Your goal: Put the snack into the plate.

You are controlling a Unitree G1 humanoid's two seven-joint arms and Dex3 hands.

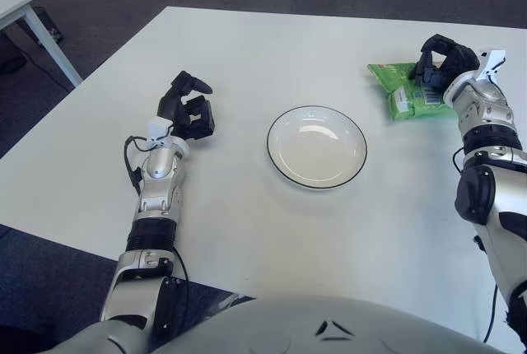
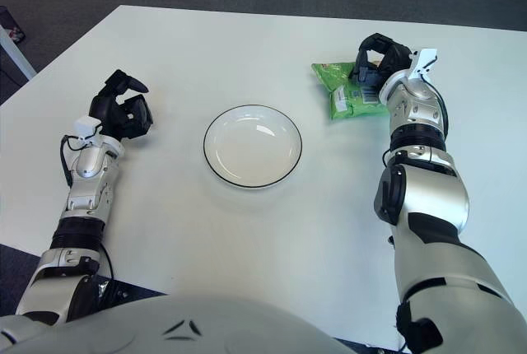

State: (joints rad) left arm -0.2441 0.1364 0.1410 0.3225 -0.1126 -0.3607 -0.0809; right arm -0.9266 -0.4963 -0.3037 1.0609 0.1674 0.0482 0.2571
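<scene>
The snack, a green crinkly bag (image 1: pixel 397 89), lies on the white table to the right of the plate. My right hand (image 1: pixel 435 61) has come down on the bag's right end, its dark fingers curled over it and hiding that end. The bag still lies on the table top. An empty white plate (image 1: pixel 317 150) with a dark rim sits in the middle of the table, a hand's width left of the bag. My left hand (image 1: pixel 188 112) shows to the left of the plate, fingers curled, holding nothing.
The white table (image 1: pixel 247 49) spreads around the plate. Its far edge runs just behind the bag, with dark carpet beyond. The corner and leg of a second white table (image 1: pixel 33 20) show at the far left.
</scene>
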